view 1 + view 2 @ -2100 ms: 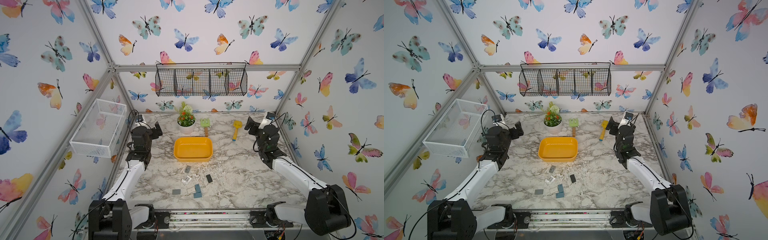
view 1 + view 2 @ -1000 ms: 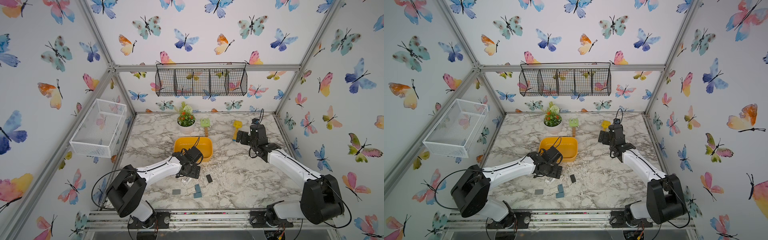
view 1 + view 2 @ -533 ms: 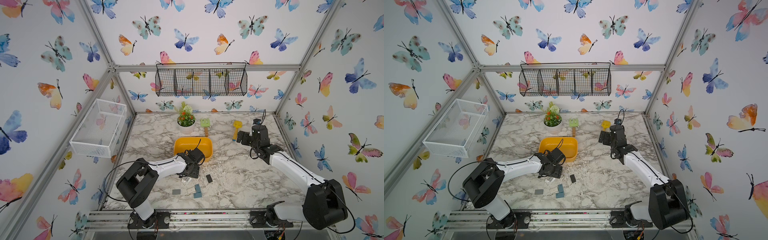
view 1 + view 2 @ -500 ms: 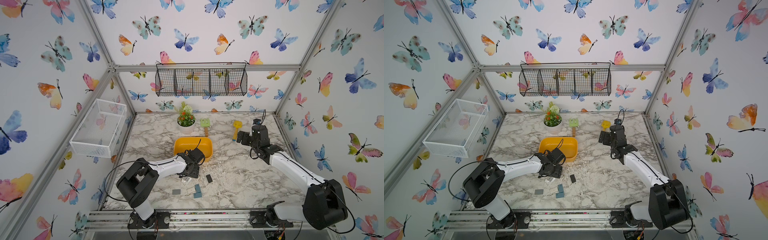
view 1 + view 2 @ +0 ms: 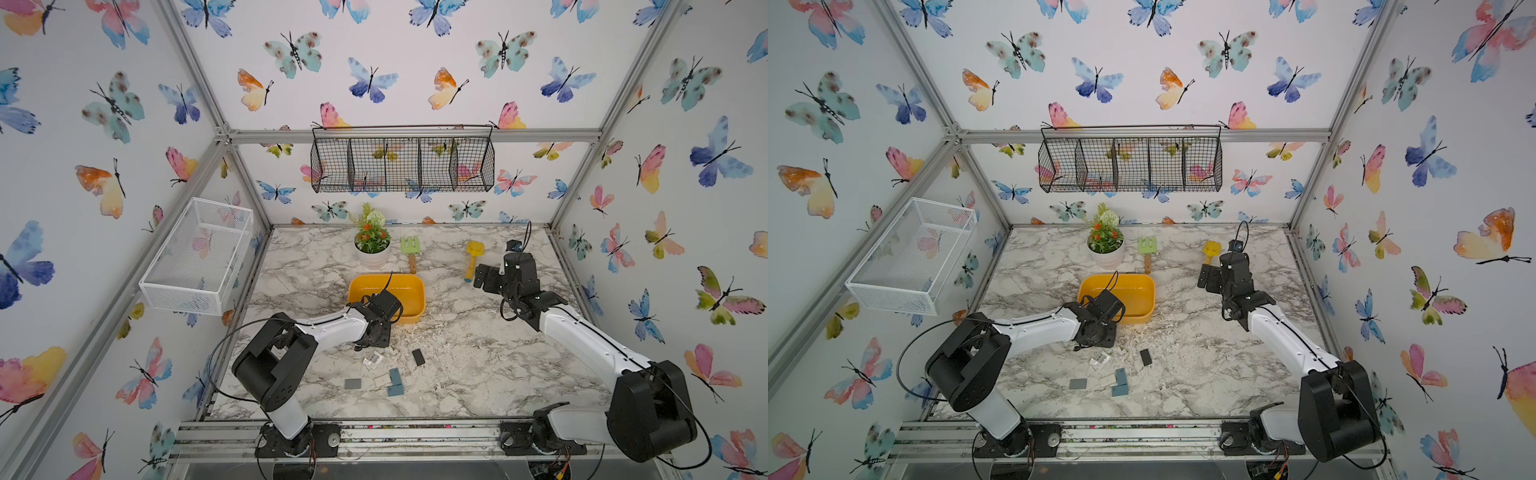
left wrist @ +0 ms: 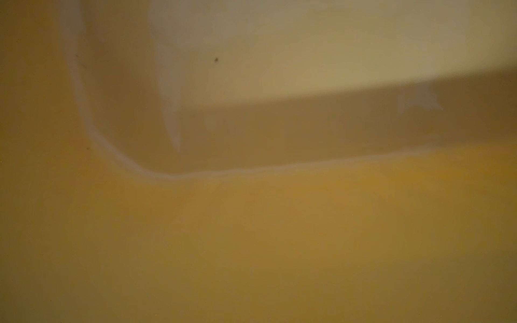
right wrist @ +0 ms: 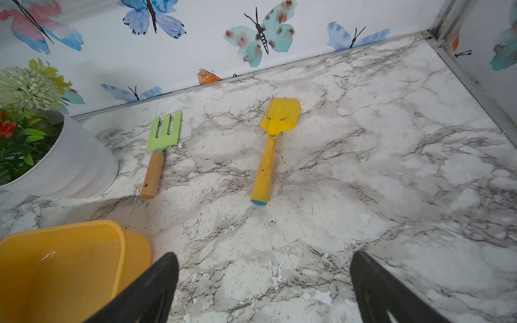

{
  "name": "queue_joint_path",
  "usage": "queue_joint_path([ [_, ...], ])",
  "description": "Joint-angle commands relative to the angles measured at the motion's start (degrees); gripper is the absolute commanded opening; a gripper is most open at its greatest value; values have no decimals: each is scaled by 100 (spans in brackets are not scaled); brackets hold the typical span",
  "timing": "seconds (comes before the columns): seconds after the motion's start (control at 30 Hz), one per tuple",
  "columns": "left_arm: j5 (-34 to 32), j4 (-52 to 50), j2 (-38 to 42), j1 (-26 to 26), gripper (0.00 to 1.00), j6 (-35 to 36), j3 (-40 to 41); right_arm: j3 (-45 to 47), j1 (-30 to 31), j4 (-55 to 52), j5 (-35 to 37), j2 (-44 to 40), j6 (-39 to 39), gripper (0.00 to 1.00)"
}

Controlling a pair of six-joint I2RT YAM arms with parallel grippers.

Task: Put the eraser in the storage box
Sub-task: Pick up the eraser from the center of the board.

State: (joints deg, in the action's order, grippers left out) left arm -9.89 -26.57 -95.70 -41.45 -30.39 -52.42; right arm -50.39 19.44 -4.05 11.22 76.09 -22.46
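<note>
Marble table [image 5: 478, 365] fills the floor of the cell. Black wire basket [image 5: 403, 164] hangs on the back wall, white mesh basket [image 5: 195, 266] on the side wall. Storage box [image 5: 409, 293], yellow, sits mid-table. L arm reaches in low, left gripper [image 5: 374, 338] pointing down at the table right by the box's front corner; its wrist cam is all blurred yellow, so can't tell how the jaws stand or if anything's in them. Right gripper [image 7: 264, 257] hangs above the table just in front of the yellow shovel [image 5: 473, 253], jaws wide apart, nothing in them. Plant pot [image 5: 372, 257] behind the box, green fork [image 5: 410, 245] just beside it. Erasers [image 5: 395, 377] lie flat on the table in front of the box, outside it: blue-grey ones in a loose cluster, black eraser [image 5: 418, 357] a bit apart, nearer the box.
</note>
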Motion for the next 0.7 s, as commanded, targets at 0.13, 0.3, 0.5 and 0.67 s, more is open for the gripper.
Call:
queue_joint_path([
  [0.13, 107, -23, -24, -3, 18, 37, 203, 56, -2, -5, -50, -116, 49, 98],
  [0.3, -38, -225, 335, 63, 17, -6, 235, 82, -2, 8, -46, -91, 57, 98],
  [0.5, -171, -777, 971, 76, 16, -30, -11, 117, -2, 21, -66, -77, 57, 98],
  [0.67, -249, -1346, 1748, 84, 18, 45, -581, 152, -1, 54, -93, -64, 60, 98],
])
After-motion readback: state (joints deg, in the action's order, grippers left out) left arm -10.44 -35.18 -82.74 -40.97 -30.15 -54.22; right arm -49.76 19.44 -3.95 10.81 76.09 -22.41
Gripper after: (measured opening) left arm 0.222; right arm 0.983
